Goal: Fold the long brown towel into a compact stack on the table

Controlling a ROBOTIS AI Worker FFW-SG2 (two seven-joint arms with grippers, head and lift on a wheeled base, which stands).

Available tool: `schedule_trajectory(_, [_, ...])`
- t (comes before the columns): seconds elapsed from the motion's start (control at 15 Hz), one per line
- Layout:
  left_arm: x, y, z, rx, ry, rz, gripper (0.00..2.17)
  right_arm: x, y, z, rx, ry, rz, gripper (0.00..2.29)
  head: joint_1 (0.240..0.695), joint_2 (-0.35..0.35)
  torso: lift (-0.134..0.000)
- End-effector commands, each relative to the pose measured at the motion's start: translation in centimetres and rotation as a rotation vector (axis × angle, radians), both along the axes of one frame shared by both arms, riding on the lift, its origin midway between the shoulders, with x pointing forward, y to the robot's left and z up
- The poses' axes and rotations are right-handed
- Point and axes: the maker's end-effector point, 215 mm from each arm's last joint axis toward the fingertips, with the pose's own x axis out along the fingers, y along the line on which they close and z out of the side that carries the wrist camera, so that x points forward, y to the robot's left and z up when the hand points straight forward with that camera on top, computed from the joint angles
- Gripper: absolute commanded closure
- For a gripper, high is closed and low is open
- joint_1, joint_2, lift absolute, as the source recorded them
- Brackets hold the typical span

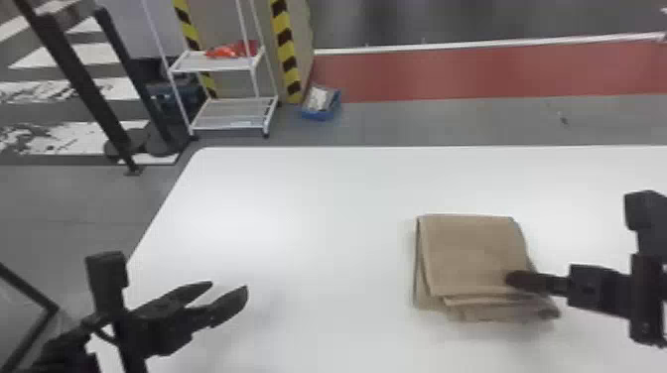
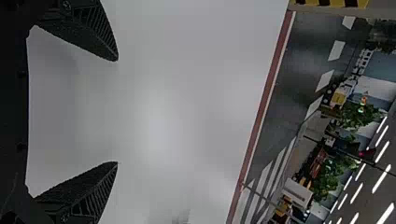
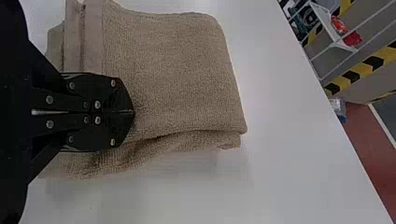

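My left gripper stands open over the table's left part, well away from the towel; in the left wrist view the same gripper has a wide gap with nothing in it. From the right edge, my right gripper reaches over the right front part of the brown towel, which lies folded in layers. In the right wrist view the right gripper is shut, its tips pressed together against or just above the folded towel. Loose, uneven layers stick out along the towel's near side and right front corner.
The white table extends left of the towel and behind it. Beyond its far edge are a white shelf rack, a blue bin on the floor and black posts at the left.
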Motion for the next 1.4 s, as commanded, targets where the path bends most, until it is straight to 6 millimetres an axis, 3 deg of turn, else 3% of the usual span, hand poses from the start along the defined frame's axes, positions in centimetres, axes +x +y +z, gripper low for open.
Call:
schedule_trajectory(0.0, [0.3, -1.2, 1.7, -0.005, -0.026, -0.019, 0.09, 2.0, 0.3, 2.9, 0.067, -0.100, 0.001, 1.95, 0.695, 0.156, -0.124])
schedule_trajectory(0.13, [0.1, -3.3, 3.2, -0.037, -0.051, -0.048, 0.09, 4.4, 0.2, 6.0, 0.099, -0.216, -0.003, 1.95, 0.695, 0.149, -0.124])
schedule_trajectory(0.27, [-0.4, -6.7, 4.0, -0.071, -0.065, -0.100, 0.09, 7.8, -1.3, 7.4, 0.074, -0.316, -0.036, 1.95, 0.695, 0.117, -0.124])
schedule_trajectory(0.47, [-1.0, -11.4, 3.7, -0.132, -0.050, -0.171, 0.09, 12.1, -3.1, 5.6, 0.044, -0.347, -0.081, 1.95, 0.695, 0.047, -0.124])
schedule_trajectory(0.53, [-1.1, -12.0, 3.5, -0.134, -0.044, -0.177, 0.09, 12.7, -3.2, 4.2, 0.041, -0.321, -0.087, 1.95, 0.695, 0.001, -0.124])
schedule_trajectory(0.67, [-1.4, -11.9, 3.1, -0.131, -0.035, -0.175, 0.09, 13.6, -2.9, 2.5, 0.032, -0.307, -0.080, 1.95, 0.695, -0.029, -0.124])
schedule_trajectory(0.73, [-1.4, -11.5, 3.0, -0.128, -0.035, -0.168, 0.09, 14.1, -2.9, 3.1, 0.033, -0.346, -0.078, 1.95, 0.695, -0.037, -0.124])
schedule_trajectory(1.0, [-1.7, -10.4, 2.8, -0.124, -0.029, -0.148, 0.09, 13.5, -1.7, 6.8, 0.092, -0.432, -0.061, 1.95, 0.695, -0.017, -0.124])
schedule_trajectory(1.2, [-1.5, -10.6, 2.6, -0.125, -0.027, -0.151, 0.09, 10.7, 1.4, 3.6, 0.077, -0.349, 0.009, 1.95, 0.695, -0.002, -0.124])
schedule_trajectory(1.33, [-1.5, -10.6, 2.4, -0.124, -0.022, -0.152, 0.09, 10.1, 2.2, 1.4, 0.056, -0.311, 0.030, 1.95, 0.695, 0.023, -0.124])
